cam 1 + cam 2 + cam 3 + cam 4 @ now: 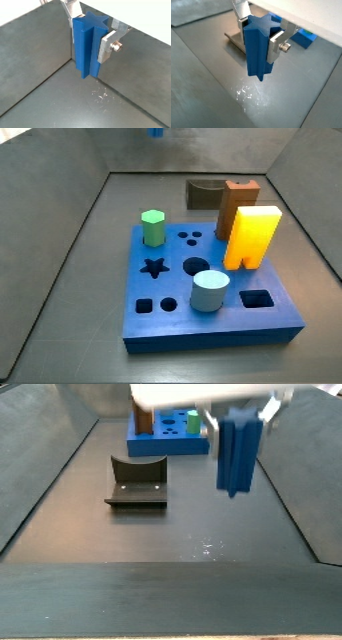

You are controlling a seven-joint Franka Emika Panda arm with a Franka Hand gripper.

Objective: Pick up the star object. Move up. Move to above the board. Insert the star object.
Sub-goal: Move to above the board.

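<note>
My gripper [89,40] is shut on the star object [87,47], a tall blue prism with ridged sides. It hangs upright between the silver fingers [105,49], clear of the grey floor. In a side view the star object [238,454] hangs under the gripper [238,414], on the near side of the board [144,442] and well short of it. The board [214,336] is a thick blue slab with a star-shaped hole [155,267] near its left side. There only the star object's lower end [155,131] shows at the top edge. Both wrist views show the grip [259,36].
On the board stand a green hexagonal peg [154,226], a pale cylinder [210,290], a yellow block [251,236] and a brown block [239,203]. The dark fixture [138,484] stands on the floor between gripper and board. Grey walls enclose the floor.
</note>
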